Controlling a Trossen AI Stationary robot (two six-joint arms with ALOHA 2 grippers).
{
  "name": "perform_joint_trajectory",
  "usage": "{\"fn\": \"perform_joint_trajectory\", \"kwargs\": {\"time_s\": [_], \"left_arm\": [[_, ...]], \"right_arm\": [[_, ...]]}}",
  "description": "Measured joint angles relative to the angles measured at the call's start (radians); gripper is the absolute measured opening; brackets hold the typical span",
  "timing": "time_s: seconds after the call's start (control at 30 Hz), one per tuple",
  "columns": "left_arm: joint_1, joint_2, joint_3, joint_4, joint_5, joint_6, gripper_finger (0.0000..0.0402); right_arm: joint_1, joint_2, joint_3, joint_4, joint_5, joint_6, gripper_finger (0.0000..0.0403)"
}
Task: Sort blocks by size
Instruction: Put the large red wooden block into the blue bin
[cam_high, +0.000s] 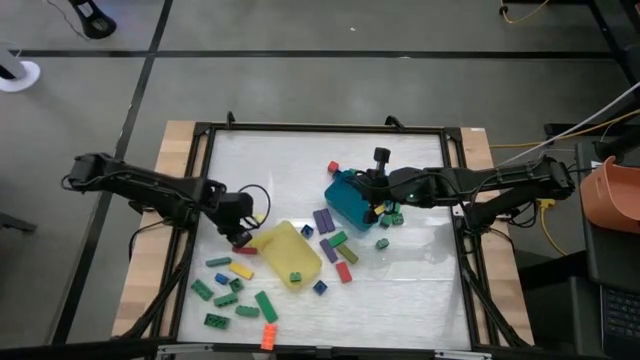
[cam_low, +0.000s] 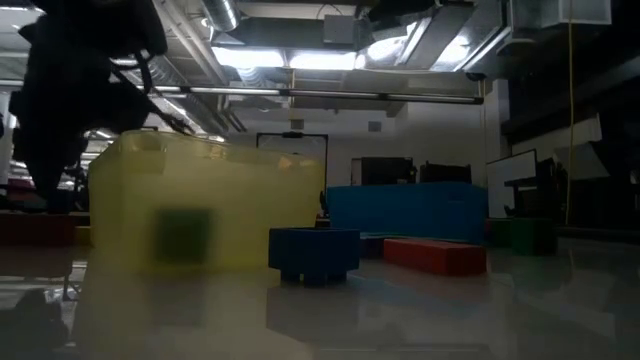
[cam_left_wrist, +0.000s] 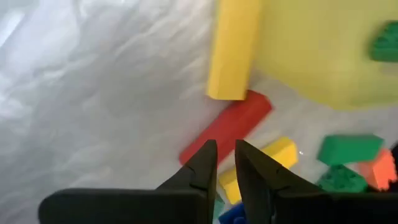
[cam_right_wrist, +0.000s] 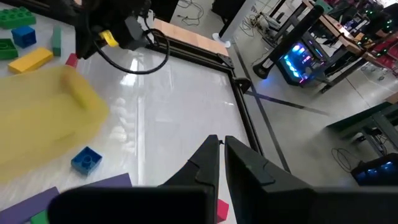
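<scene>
Apparently mid-sort, the left gripper (cam_high: 240, 236) hovers clenched and empty above a red bar (cam_left_wrist: 227, 132) beside the yellow tray (cam_high: 291, 255); the right gripper (cam_high: 378, 205), clenched too, waits over the teal-blue tray (cam_high: 348, 198). Blocks (cam_high: 232, 296) lie scattered across the tabletop (cam_high: 290, 170).

The worktop (cam_high: 300, 170) has a glossy, pale, faintly streaked surface that mirrors the ceiling lights, framed by matt black metal bars (cam_high: 320, 127) over bare light wood (cam_high: 178, 135). The blocks (cam_high: 265, 305) look like smooth hard plastic. The yellow tray (cam_high: 290, 255) is translucent plastic; the teal-blue tray (cam_high: 350, 200) is opaque.
</scene>
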Motion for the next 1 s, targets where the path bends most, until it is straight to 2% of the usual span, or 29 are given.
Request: {"fn": "perform_joint_trajectory", "kwargs": {"time_s": [0.1, 0.2, 0.47, 0.63, 0.77, 1.0], "left_arm": [[-0.038, -0.009, 0.0, 0.006, -0.001, -0.043, 0.0044], [-0.071, 0.001, 0.0, 0.008, -0.001, -0.023, 0.0056], [-0.155, 0.052, 0.0, 0.016, -0.155, 0.036, 0.0143], [-0.2, 0.076, 0.0, 0.099, -0.166, 0.113, 0.0183], [-0.233, 0.08, 0.0, 0.139, -0.182, 0.159, 0.0193], [-0.288, 0.08, 0.0, 0.136, -0.333, 0.26, 0.0194]], "right_arm": [[0.0, 0.0, 0.0, 0.0, 0.0, 0.0, 0.0028], [0.0, 0.0, 0.0, 0.001, 0.0, 0.0, 0.0028], [0.0, 0.0, 0.0, -0.006, -0.001, 0.036, 0.0028], [0.0, 0.0, 0.0, -0.048, -0.001, 0.064, 0.0028], [0.0, -0.005, 0.0, -0.084, -0.001, 0.085, 0.0028], [0.0, -0.041, 0.0, -0.197, -0.001, 0.154, 0.0028]]}}
